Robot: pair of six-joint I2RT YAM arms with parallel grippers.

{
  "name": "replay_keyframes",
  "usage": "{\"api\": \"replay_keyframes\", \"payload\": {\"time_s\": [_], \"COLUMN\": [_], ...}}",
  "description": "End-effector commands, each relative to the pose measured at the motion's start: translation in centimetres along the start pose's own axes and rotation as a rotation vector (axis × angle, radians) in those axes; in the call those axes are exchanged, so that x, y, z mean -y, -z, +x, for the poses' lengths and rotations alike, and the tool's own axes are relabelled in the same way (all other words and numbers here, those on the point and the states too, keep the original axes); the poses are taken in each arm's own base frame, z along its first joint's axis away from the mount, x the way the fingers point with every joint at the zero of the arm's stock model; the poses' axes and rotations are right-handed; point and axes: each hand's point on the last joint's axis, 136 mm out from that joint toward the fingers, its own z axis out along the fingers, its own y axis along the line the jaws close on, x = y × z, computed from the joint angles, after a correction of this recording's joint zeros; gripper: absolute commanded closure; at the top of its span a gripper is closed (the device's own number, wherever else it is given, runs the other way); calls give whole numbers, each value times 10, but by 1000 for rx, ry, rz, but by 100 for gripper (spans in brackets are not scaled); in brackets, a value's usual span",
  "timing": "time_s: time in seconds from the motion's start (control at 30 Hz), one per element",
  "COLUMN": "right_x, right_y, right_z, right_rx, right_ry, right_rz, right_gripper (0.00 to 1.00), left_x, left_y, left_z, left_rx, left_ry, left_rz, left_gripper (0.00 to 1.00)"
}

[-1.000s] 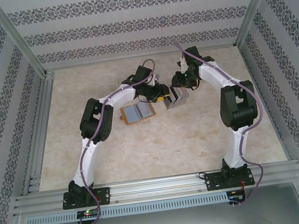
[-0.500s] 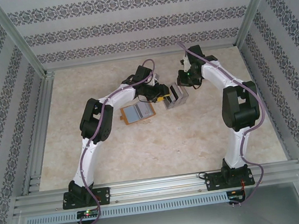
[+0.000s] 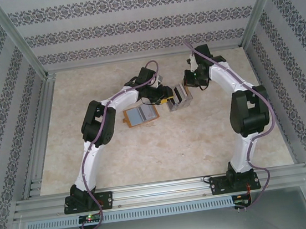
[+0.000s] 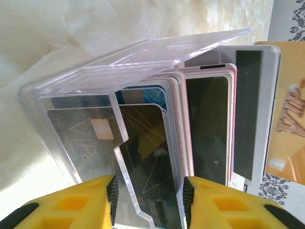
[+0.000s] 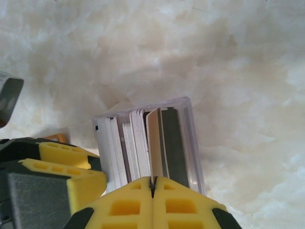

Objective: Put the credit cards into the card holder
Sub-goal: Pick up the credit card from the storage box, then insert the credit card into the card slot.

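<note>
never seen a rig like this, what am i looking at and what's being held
Two robot arms are bolted to the near edge of a table. One picture looks down from above. The other two come from cameras on each wrist, so the yellow shapes there are that arm's jaws. On the table lies an orange card holder, and beside it is a clear box packed with cards. The left arm has its jaws partly open around the box's side. The right arm has its jaws shut, seemingly pinching one pale card in it.
</note>
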Motion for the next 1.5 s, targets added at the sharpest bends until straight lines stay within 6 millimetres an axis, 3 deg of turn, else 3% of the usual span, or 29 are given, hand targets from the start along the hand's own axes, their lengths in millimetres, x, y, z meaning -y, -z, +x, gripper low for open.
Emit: {"api": "replay_keyframes", "payload": {"time_s": [0.0,0.3,0.6,0.87,1.1,1.47], "right_x": [-5,-5,-18,-46,-81,-99], "right_y": [19,40,66,81,77,73], "right_z": [2,-2,-8,-8,-4,0], "right_rx": [20,89,194,218,160,102], "right_ry": [21,34,49,55,53,53], "right_rz": [-12,-1,-67,-246,-486,-640], "right_gripper": [98,98,97,97,96,96], "left_x": [28,39,47,51,70,79], "left_y": [16,35,70,104,125,142], "left_z": [-9,-17,-25,-22,-18,-18], "left_rx": [61,122,191,219,192,184], "left_ry": [-57,-81,-127,-147,-201,-219], "left_rz": [48,105,163,240,355,437], "left_gripper": [57,57,57,58,58,60]}}
